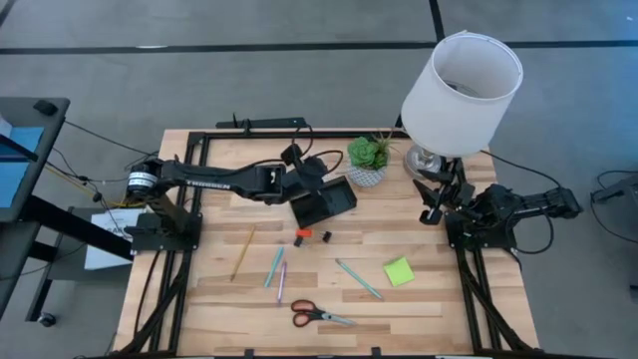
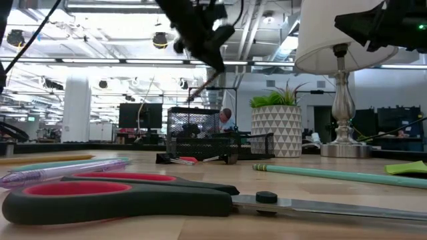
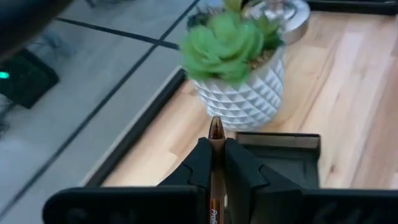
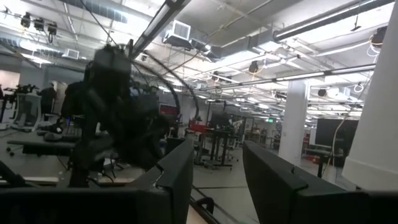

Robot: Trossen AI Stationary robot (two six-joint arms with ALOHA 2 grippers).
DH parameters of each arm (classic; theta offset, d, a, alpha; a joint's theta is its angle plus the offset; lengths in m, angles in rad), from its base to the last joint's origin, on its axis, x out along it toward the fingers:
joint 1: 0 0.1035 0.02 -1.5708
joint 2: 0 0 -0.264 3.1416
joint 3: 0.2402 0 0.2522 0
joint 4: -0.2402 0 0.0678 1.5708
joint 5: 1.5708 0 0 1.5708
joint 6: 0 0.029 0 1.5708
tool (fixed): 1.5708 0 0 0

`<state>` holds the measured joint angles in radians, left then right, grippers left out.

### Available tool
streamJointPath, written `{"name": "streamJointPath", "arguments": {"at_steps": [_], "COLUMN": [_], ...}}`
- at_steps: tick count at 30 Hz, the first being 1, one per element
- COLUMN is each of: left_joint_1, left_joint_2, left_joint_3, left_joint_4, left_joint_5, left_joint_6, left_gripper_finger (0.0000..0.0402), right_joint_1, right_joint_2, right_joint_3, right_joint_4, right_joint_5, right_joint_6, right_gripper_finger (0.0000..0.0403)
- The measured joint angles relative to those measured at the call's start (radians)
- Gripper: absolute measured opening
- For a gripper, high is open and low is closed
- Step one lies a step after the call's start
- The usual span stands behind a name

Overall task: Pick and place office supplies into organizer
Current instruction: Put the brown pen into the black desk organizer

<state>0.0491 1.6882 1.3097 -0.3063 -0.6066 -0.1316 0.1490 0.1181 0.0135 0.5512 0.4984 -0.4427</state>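
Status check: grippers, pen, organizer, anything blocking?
Left gripper shut on brown pen, above organizer. Right gripper open, parked at table's right edge by lamp. Plant close behind organizer; drop path looks clear.

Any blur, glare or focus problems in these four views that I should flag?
Low view: the red-handled scissors up close are soft, and the ceiling lights glare. Left wrist view: the left hand, shut on a brown pen, is sharp; the floor behind smears. Right wrist view: the left arm is motion-blurred; the right hand stands open. High view: evenly lit, shadows soft.
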Motion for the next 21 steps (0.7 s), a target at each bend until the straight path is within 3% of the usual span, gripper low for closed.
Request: {"name": "streamJointPath", "arguments": {"at_steps": [7,21], "left_joint_1": [0.016,0.019], "left_joint_2": [0.000,0.000], "left_joint_3": [-0.181,-0.272], "left_joint_4": [0.255,0.232], "left_joint_5": [0.052,0.022], "left_joint_6": [-0.046,-0.111], "left_gripper_finger": [0.0013,0.0076], "right_joint_1": [0.000,0.000], "right_joint_2": [0.000,0.000], "right_joint_3": [0.000,0.000], "right_joint_4": [-0.002,-0.001], "right_joint_5": [0.000,0.000], "right_joint_6": [0.031,0.034], "right_gripper_finger": [0.0131,0.0131]}}
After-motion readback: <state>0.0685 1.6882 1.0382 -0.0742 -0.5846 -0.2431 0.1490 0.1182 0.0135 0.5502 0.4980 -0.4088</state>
